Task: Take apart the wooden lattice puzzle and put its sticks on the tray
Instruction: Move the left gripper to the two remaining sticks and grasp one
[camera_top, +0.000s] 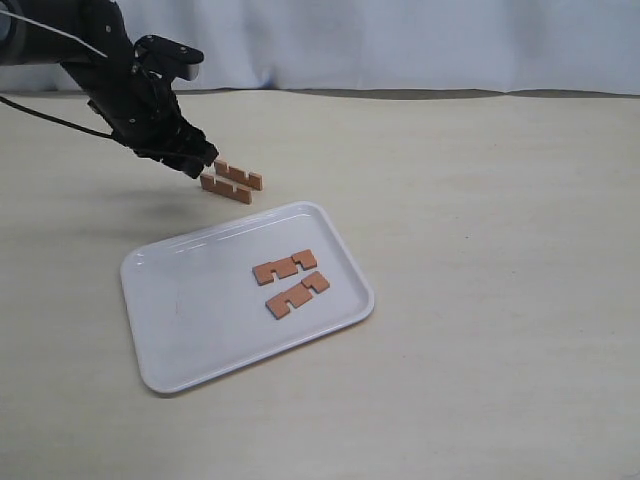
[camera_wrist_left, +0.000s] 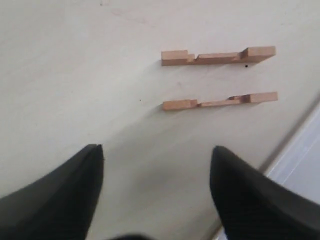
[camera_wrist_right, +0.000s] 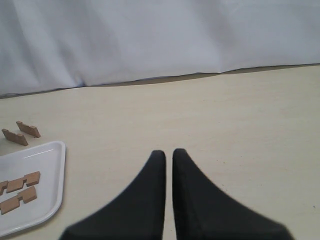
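Note:
The lattice puzzle is apart. Two reddish-brown notched sticks (camera_top: 285, 267) (camera_top: 298, 296) lie flat on the white tray (camera_top: 190, 340). Two more sticks (camera_top: 238, 175) (camera_top: 226, 189) stand on edge, parallel, on the table just beyond the tray's far rim; the left wrist view shows them as the farther stick (camera_wrist_left: 218, 56) and the nearer stick (camera_wrist_left: 219, 100). My left gripper (camera_top: 203, 162) hovers just left of them, open and empty (camera_wrist_left: 156, 150). My right gripper (camera_wrist_right: 168, 152) is shut on nothing, outside the exterior view; its camera sees the tray (camera_wrist_right: 50, 200) and all the sticks far off.
A beige tabletop (camera_top: 480, 250) spreads all round the tray. A white curtain (camera_top: 400, 40) hangs along the table's far edge. The tray's rim (camera_wrist_left: 300, 150) shows at the edge of the left wrist view.

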